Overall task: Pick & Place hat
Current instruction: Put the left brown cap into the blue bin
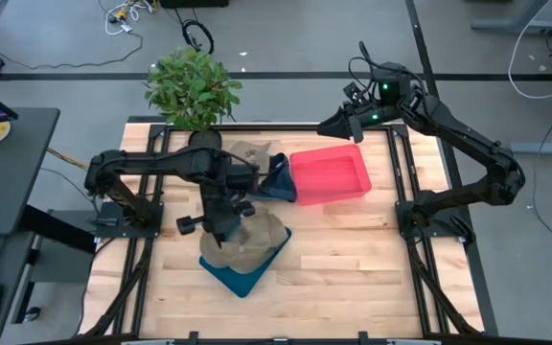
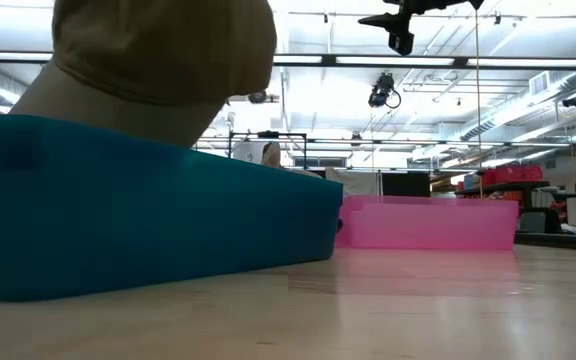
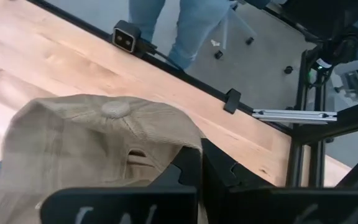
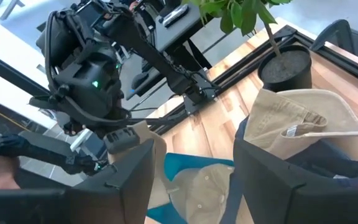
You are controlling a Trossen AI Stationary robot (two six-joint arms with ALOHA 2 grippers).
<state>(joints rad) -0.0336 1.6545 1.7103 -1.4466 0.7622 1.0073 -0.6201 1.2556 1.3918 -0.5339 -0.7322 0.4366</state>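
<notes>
a pale wooden bench (image 1: pixel 353 259) of butcher-block planks stands on a grey floor, framed by black metal rails. the landmark is a teal bin (image 1: pixel 242 273) near the bench's front centre. in it rests a tan hat (image 1: pixel 257 240), its crown rising above the bin's rim in the low view. the left end effector (image 1: pixel 223 233) is directly over the bin, its fingers closed together on the hat's fabric, as the left wrist view shows, with the crown button just ahead of the fingers. beyond the bin, toward the back of the bench, a pink bin (image 1: pixel 331 174) sits, and beside it lies a heap of further hats (image 1: pixel 262 168), tan and navy. farther back from the teal bin a potted plant (image 1: pixel 193 88) stands at the bench's rear edge. the right end effector (image 1: pixel 338 123) hangs in the air behind the pink bin, fingers parted about halfway and holding nothing. the room has a high ceiling with strip lights and pipes; a person's legs in jeans (image 3: pixel 182 28) stand past the bench's edge.
</notes>
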